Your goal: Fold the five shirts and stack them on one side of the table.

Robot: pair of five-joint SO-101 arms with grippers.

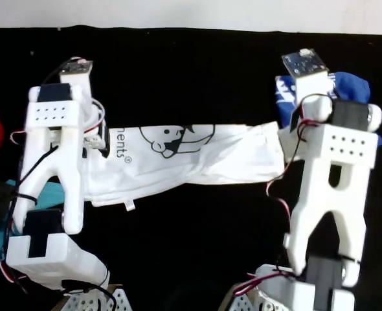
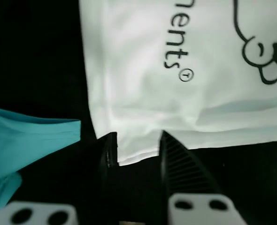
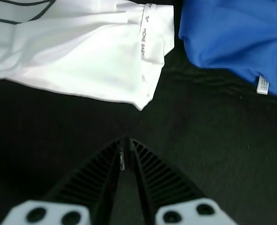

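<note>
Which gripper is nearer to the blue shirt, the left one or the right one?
Right. The right gripper sits over the black table close to the blue shirt; the left gripper straddles the white shirt at its opposite end, far off.

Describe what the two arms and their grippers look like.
The left arm and right arm are white plastic shells with forked links, rows of small holes and black servo blocks at the joints. Thin red, black and white cables loop along them. The left gripper and right gripper have black ribbed, tapering fingers on white mounts with round holes.
</note>
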